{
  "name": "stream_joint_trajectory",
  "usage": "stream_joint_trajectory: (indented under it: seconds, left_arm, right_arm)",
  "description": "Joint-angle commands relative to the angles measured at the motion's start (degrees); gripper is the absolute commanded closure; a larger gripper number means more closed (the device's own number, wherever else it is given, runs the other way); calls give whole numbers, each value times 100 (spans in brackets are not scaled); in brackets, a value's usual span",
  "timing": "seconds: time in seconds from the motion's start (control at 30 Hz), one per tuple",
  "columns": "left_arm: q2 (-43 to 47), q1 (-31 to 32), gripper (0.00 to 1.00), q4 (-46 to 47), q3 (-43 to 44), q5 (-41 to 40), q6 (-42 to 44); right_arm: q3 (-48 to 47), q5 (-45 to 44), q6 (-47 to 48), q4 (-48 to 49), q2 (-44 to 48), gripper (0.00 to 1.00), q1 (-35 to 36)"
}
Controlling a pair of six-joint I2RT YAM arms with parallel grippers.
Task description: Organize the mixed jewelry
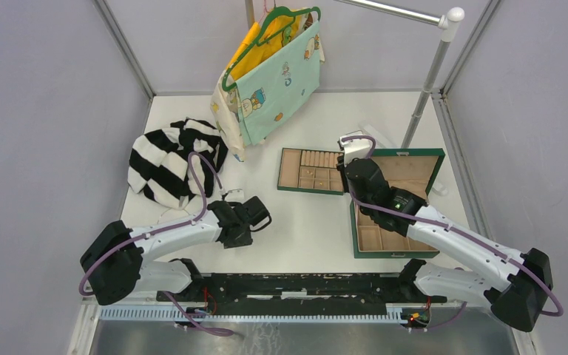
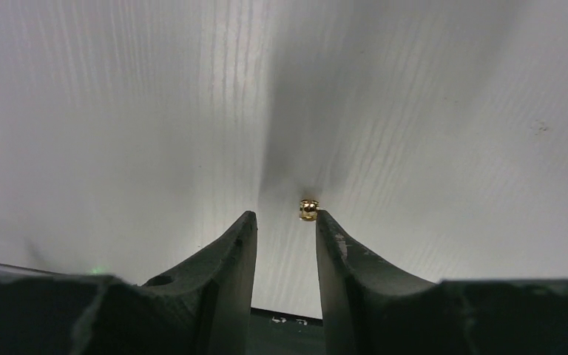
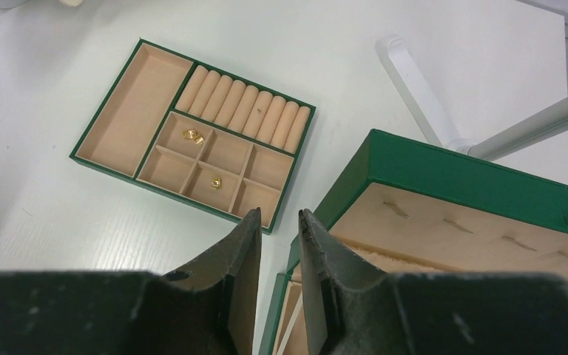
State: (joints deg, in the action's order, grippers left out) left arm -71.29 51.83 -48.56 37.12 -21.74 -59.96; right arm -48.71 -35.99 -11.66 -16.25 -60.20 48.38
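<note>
Your left gripper (image 2: pixel 285 216): fingers spread, gold bead (image 2: pixel 308 209) mid-frame at one tip, unpinched; right gripper (image 3: pixel 279 212): narrow gap, nothing held.

**Bench contents, counted by kind.**
Arms, two: left arm (image 1: pixel 170 235) and right arm (image 1: pixel 462 238). Each has one gripper, the left gripper (image 2: pixel 285 216) and the right gripper (image 3: pixel 277 214). Gold pieces, four: one bead (image 2: pixel 308 209), plus two upper pieces (image 3: pixel 193 136) and a lower piece (image 3: pixel 215 182). Tray (image 3: pixel 129 89), one, with six small cells and one long cell. Box (image 3: pixel 444 174), one. Table (image 1: pixel 307 222), one. Striped garment (image 1: pixel 164 164), one. Hanger (image 1: pixel 266 29), one, carrying at least two cloths (image 1: pixel 281 81).
</note>
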Motion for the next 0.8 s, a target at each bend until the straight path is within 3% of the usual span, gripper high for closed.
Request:
stream_joint_trajectory:
  seconds: [0.0, 0.23, 0.63, 0.77]
  left_arm:
    - [130, -24, 58, 417, 10, 31, -104]
    - [30, -41, 58, 541, -19, -17, -31]
    - [-160, -176, 75, 847, -299, 53, -55]
    - [-169, -178, 76, 800, -218, -19, 5]
  right_arm:
    - [-139, 81, -11, 275, -26, 69, 14]
    - [-139, 107, -12, 298, -54, 69, 9]
    - [-183, 131, -11, 253, -62, 70, 14]
    - [-182, 136, -18, 256, -70, 70, 14]
